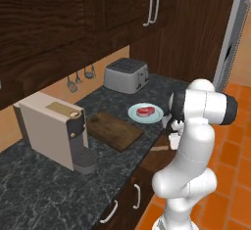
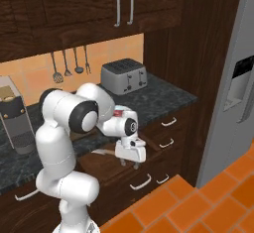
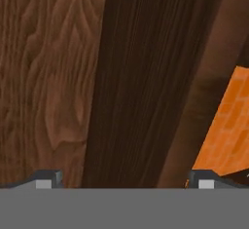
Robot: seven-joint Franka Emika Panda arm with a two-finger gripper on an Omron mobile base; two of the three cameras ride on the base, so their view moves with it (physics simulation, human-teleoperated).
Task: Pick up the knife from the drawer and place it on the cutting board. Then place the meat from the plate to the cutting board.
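links [image 1: 188, 175]: my arm is glossy white, fat rounded segments stacked like capsules.
joints [image 1: 230, 108]: dark grey/black end caps and bands where my white shells meet.
wrist [image 2: 130, 126]: white housing, round black disc on its side with a small pale mark; bit of red at the top edge is the meat behind it.
hand [image 2: 130, 151]: white boxy block under my wrist.
fingers [image 2: 135, 164]: two short dark tips; in the hand view they look grey and squared-off.
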